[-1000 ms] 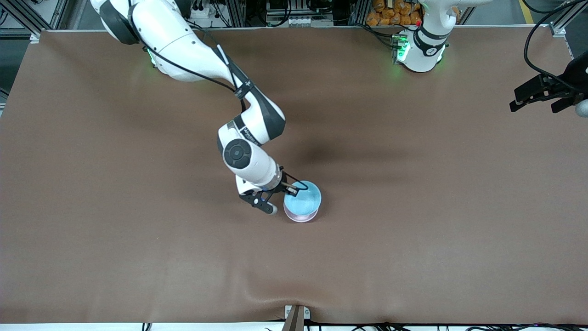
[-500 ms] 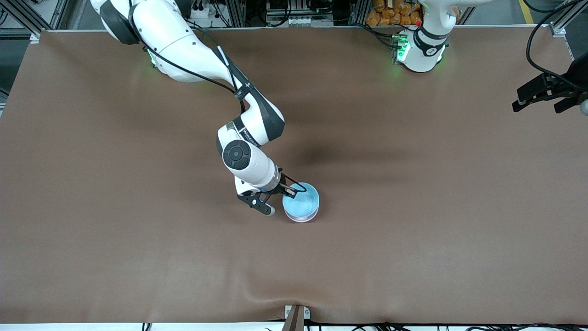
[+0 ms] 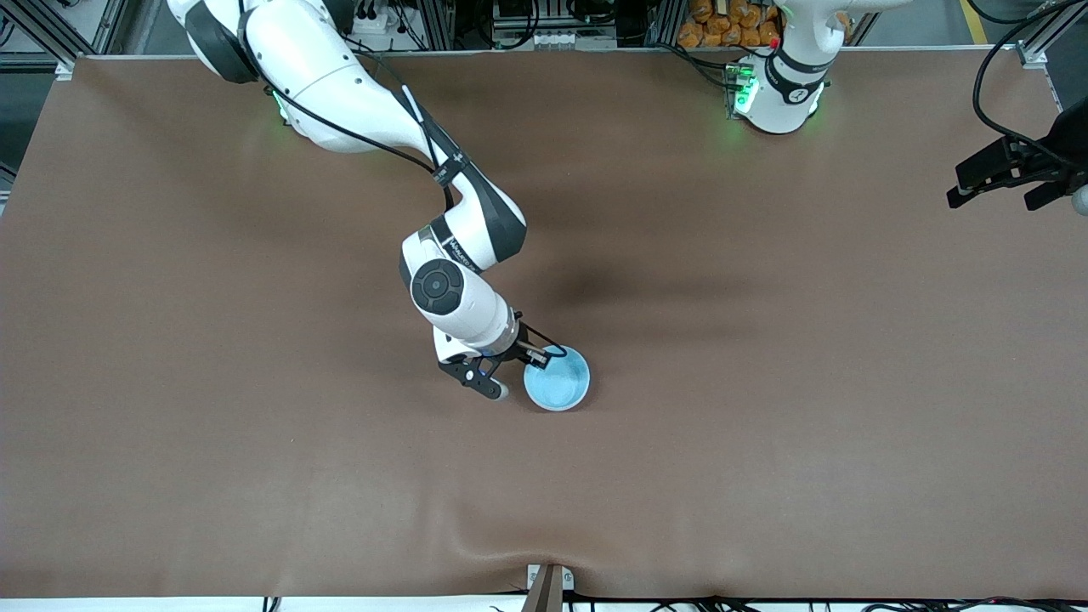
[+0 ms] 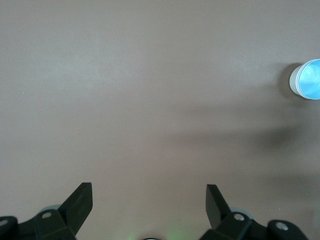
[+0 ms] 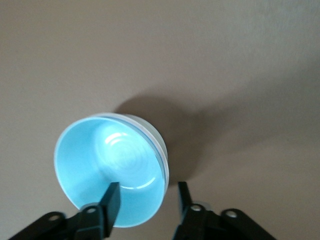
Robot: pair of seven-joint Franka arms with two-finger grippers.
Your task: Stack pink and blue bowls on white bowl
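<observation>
The light blue bowl (image 3: 557, 378) sits on top of a stack in the middle of the table. It also shows in the right wrist view (image 5: 112, 172) and far off in the left wrist view (image 4: 309, 80). A pale rim (image 5: 159, 144) of a bowl under it shows; I cannot tell its colour. The pink bowl and the white bowl are otherwise hidden beneath. My right gripper (image 3: 520, 376) is open and straddles the blue bowl's rim, one finger (image 5: 111, 200) inside and one (image 5: 183, 196) outside. My left gripper (image 3: 1011, 183) is open and empty and waits over the left arm's end of the table.
The brown table cover (image 3: 765, 425) has a low wrinkle near its front edge (image 3: 476, 518). The left arm's base (image 3: 778, 93) stands at the table's back edge.
The blue bowl has sunk level into the stack, and the pink rim under it no longer shows. The right gripper's fingers stand apart around the rim. The left gripper barely shifted.
</observation>
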